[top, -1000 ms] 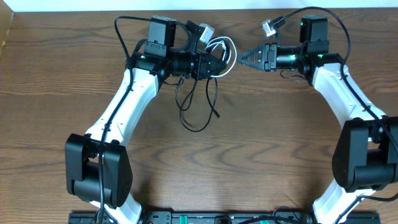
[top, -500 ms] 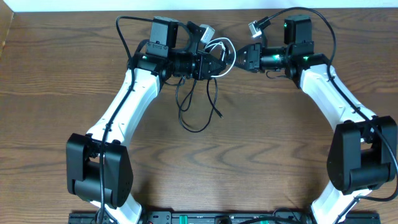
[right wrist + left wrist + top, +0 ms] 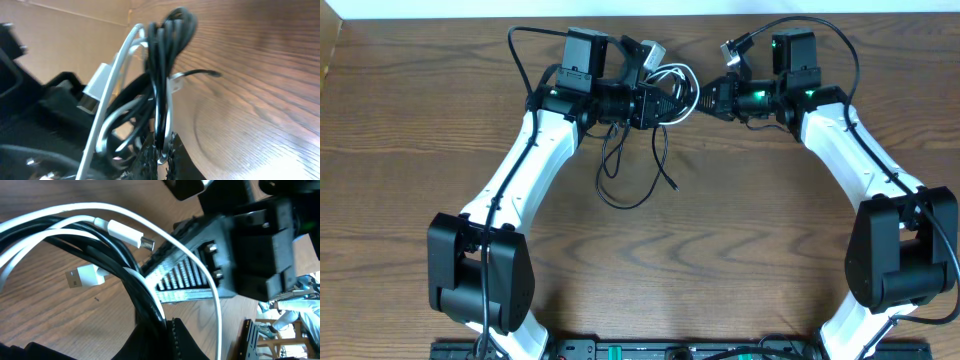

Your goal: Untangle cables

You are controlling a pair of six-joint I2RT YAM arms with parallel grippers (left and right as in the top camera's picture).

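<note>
The cables are one tangled bundle at the back middle of the table. The white cable loops between the two grippers, and the black cables trail from it in a loop toward the front. My left gripper is shut on the bundle; in the left wrist view the black cords run into its jaws, and the white cable's plugs lie just beyond. My right gripper faces it from the right. In the right wrist view it is shut on a white strand and a black strand.
Both arms reach in from the front corners and meet near the table's far edge. Thick black arm wires arch above each wrist. The right gripper's body fills the upper right of the left wrist view, close to the bundle.
My right gripper moved left to the bundle and shut on its strands. The black loop on the table shifted slightly left. The left gripper stayed shut in place.
</note>
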